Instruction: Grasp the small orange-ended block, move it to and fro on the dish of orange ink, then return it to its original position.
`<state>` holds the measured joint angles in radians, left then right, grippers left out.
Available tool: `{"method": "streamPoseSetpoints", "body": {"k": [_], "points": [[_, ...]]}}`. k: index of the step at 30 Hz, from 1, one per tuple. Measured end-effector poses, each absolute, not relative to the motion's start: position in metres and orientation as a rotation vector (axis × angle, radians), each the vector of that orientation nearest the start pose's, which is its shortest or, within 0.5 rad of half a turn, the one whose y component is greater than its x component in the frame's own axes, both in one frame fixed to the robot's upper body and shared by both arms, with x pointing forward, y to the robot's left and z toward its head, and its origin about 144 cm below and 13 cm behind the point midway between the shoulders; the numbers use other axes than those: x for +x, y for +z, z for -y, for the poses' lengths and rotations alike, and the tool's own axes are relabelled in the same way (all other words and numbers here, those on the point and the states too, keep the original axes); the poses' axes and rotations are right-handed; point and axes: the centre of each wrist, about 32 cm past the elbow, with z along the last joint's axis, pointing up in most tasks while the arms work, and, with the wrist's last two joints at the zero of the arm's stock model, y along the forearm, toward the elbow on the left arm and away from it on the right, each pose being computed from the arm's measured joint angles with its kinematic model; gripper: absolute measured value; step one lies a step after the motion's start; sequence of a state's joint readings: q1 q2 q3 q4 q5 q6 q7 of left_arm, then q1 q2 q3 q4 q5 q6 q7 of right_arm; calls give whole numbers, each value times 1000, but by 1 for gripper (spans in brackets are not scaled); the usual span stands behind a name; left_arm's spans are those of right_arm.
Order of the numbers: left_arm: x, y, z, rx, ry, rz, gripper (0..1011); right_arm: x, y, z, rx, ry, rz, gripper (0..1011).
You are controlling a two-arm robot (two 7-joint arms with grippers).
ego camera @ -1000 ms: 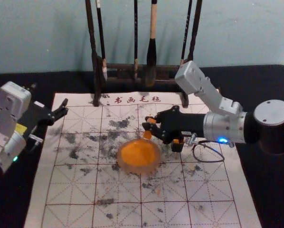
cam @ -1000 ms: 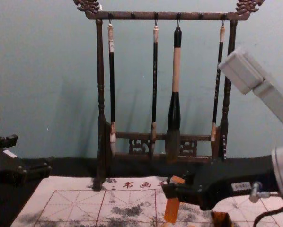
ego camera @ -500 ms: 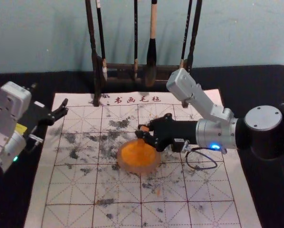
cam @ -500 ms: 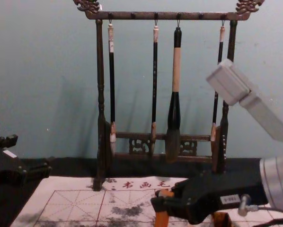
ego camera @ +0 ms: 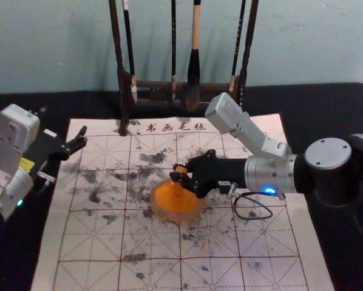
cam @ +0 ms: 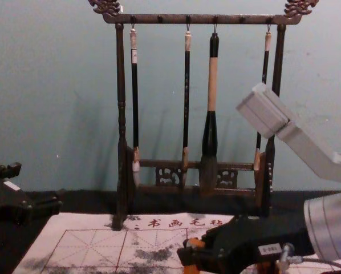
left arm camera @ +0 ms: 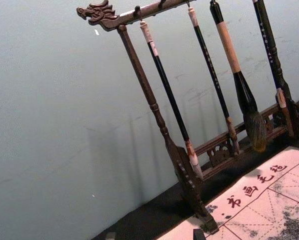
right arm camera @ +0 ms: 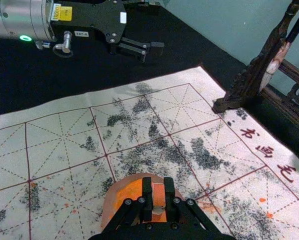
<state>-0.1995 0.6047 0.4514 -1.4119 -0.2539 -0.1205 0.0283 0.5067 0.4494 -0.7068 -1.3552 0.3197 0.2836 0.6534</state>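
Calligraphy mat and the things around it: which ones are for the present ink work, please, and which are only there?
In the job:
dish of orange ink
right gripper, over the dish
orange-ended block, held in it

Only there:
hanging brushes
their rack
mat, under the dish
left gripper, parked at the head view's left

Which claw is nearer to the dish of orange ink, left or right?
Right. The right claw is over the dish, gripping the orange block; the left claw is well off to the dish's left, near the mat's left edge.
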Motion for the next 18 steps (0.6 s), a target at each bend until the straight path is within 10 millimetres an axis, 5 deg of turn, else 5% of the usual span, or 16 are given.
{"method": "streamPoseSetpoints", "body": {"k": [18], "points": [[489,1140,-310,305,1248,285,1001,550,1187,201,-486,-466,-35,111]]}}
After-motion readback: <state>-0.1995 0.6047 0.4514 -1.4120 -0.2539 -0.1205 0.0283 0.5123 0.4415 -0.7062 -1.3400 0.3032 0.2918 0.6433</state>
